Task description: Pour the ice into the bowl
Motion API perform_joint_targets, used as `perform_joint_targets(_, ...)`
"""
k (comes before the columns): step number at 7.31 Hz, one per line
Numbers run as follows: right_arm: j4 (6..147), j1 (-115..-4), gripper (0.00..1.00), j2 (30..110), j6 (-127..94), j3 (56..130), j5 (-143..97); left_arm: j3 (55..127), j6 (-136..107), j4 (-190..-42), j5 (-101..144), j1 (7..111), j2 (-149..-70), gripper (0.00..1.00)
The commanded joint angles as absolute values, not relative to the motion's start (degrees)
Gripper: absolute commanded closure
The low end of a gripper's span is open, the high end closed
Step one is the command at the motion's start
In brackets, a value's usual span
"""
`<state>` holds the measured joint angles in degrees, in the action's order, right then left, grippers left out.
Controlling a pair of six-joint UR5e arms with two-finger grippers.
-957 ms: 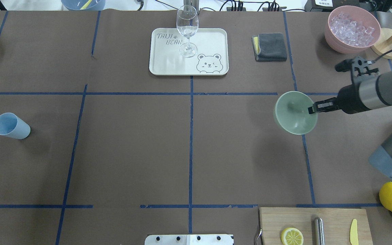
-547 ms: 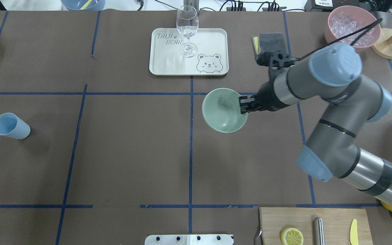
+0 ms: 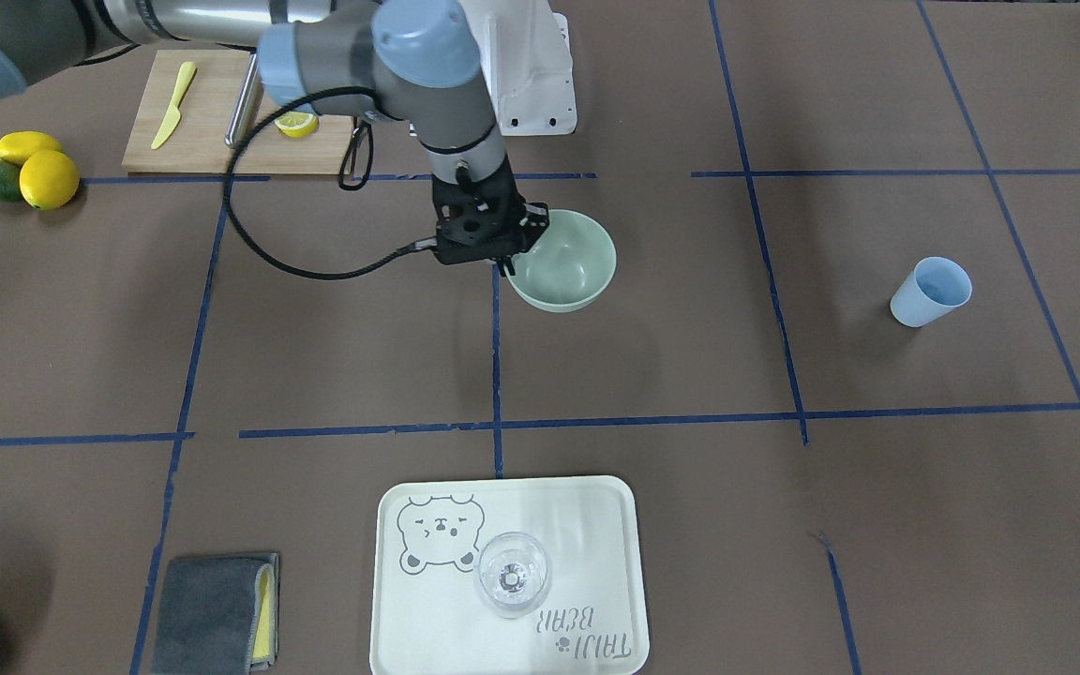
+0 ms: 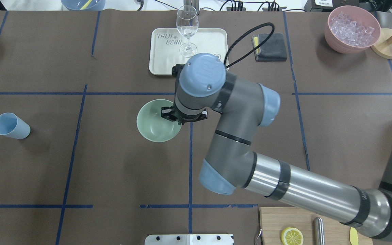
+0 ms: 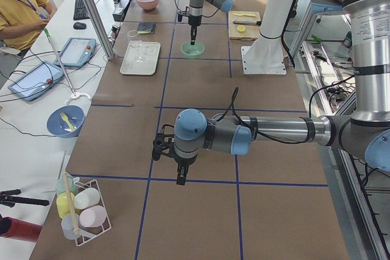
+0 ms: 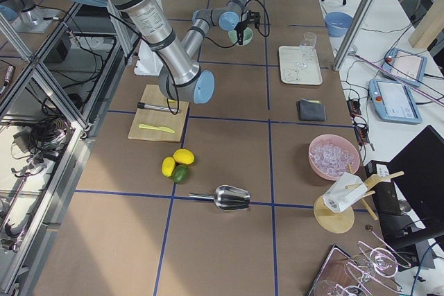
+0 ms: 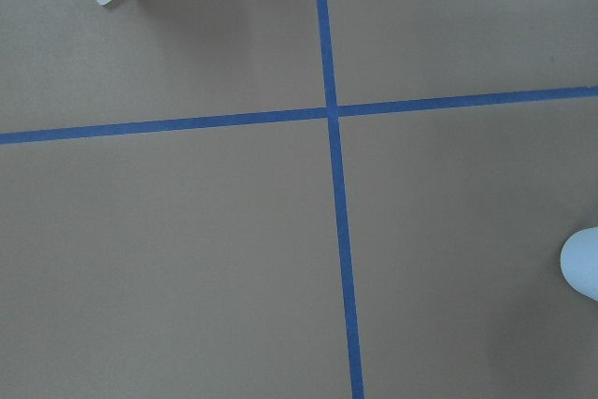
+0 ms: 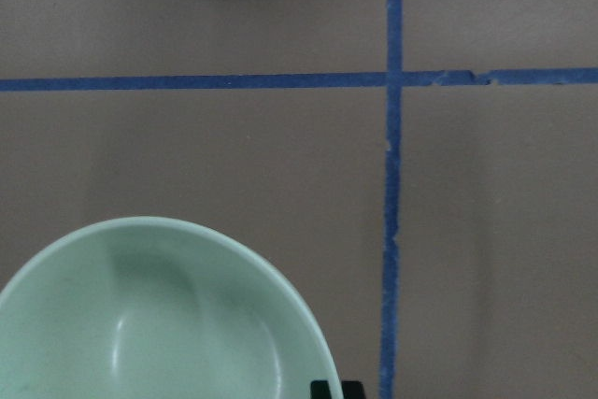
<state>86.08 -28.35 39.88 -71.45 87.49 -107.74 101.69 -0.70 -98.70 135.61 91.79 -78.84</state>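
The pale mint-green bowl is near the table's middle, just left of the centre tape line, and holds nothing. My right gripper is shut on its right rim, and I cannot tell whether the bowl rests on the table. From across the table the bowl sits beside that gripper. The right wrist view shows the bowl filling its lower left. The ice lies heaped in a pink tub at the far right. My left gripper appears only in the exterior left view, empty, and I cannot tell whether it is open or shut.
A light blue cup stands at the far left. A cream tray carries a clear wine glass behind the bowl. A grey cloth lies right of the tray. A cutting board with a lemon half is at the near right.
My right arm has swept the bowl leftward, from the table's right side across the centre line to the middle. The cup, tray and tub have not moved.
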Motion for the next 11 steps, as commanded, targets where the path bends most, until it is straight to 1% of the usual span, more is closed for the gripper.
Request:
perform_joint_targets(1, 83.6, -26.3, 1.00, 38.6, -71.9, 82.2, -107.3, 101.7, -0.7, -98.7, 135.6, 91.8, -78.8, 0.00)
perform_joint_targets(2, 83.2, -25.7, 1.00, 40.2, -71.6, 82.2, -107.3, 101.7, -0.7, -98.7, 135.6, 91.8, -78.7, 0.00)
perform_joint_targets(6, 80.6, -25.0, 1.00, 39.8, -72.7, 81.3, -104.7, 101.7, -0.7, -98.7, 135.6, 91.8, -78.7, 0.00)
perform_joint_targets(7, 80.2, -24.8, 0.69, 39.8, -72.7, 81.2, -104.5, 101.7, -0.7, -98.7, 135.6, 91.8, -78.7, 0.00)
perform_joint_targets(8, 78.9, -24.0, 0.01, 39.7, -73.6, 81.1, -101.0, 101.7, -0.7, -98.7, 135.6, 91.8, -78.7, 0.00)
perform_joint_targets(10, 78.7, -24.8, 0.00, 38.9, -74.2, 82.2, -99.9, 101.6, -0.7, -98.6, 135.5, 91.8, -78.7, 0.00)
perform_joint_targets(11, 80.7, -27.7, 0.00, 38.9, -73.2, 83.5, -101.7, 101.8, -0.7, -98.8, 135.3, 91.8, -78.9, 0.00)
